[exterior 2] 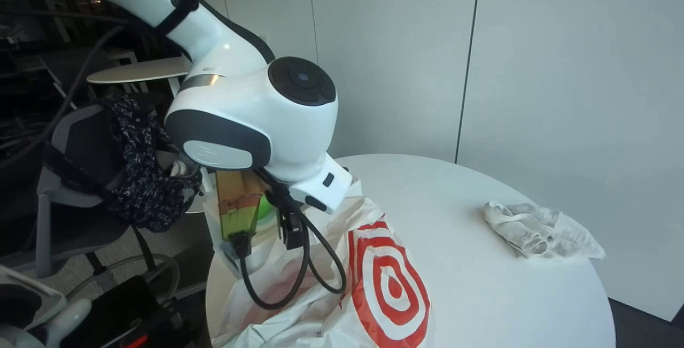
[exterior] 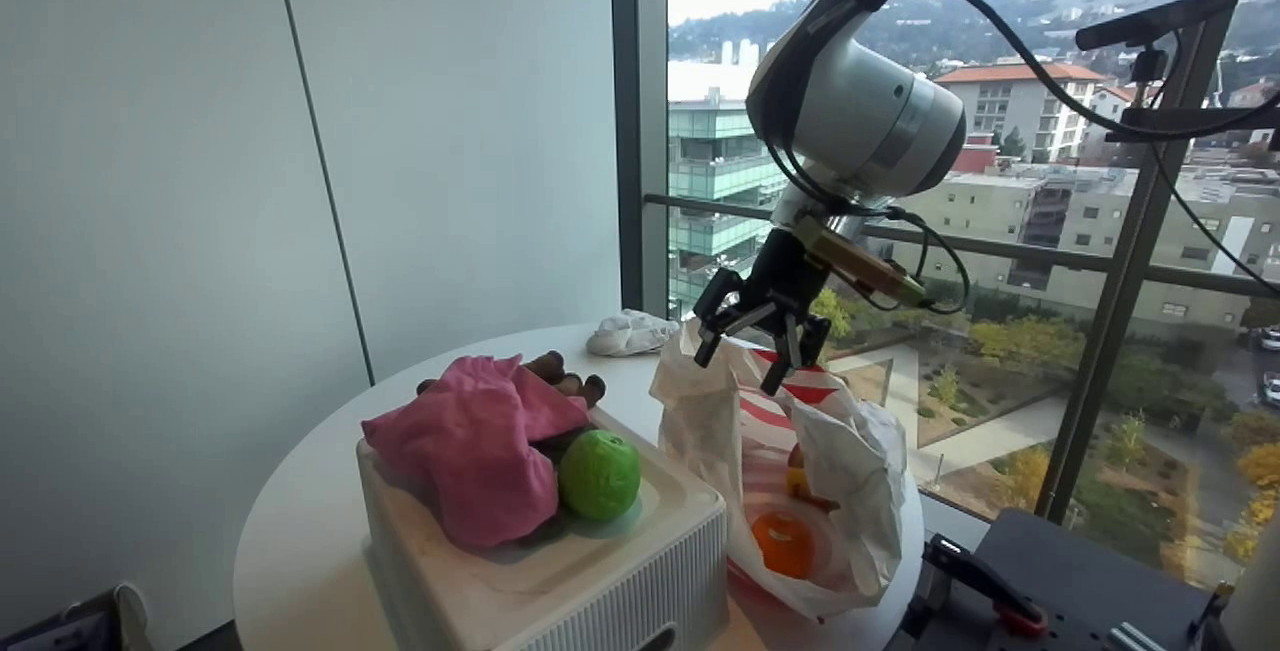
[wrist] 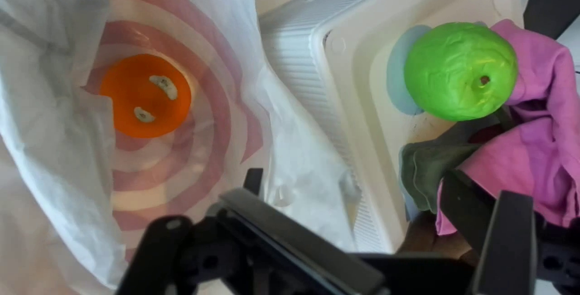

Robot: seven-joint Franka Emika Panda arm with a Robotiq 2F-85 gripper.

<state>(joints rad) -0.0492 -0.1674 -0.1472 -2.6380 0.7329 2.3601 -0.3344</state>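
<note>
My gripper [exterior: 740,368] is open and empty. In an exterior view it is above the mouth of a crumpled white bag [exterior: 695,421] with red rings. Its spread fingers also show in the wrist view [wrist: 353,184]. Inside the bag lies a round orange thing [wrist: 145,95] with two white marks. A red-and-yellow thing [exterior: 800,479] is also in the bag, partly hidden. Beside the bag is a white ribbed box [exterior: 640,586]. On it are a green round fruit [exterior: 600,476], a pink cloth [exterior: 480,461], a dark green piece [wrist: 426,168] and several brown things [exterior: 548,366].
A round white table [exterior 2: 438,219] bears the box and bag. A crumpled white cloth [exterior 2: 539,230] lies near its edge. A wall [exterior: 450,131] and a window [exterior: 720,171] stand behind. A chair [exterior 2: 80,145] with a dark patterned bag [exterior 2: 141,177] stands beside the table.
</note>
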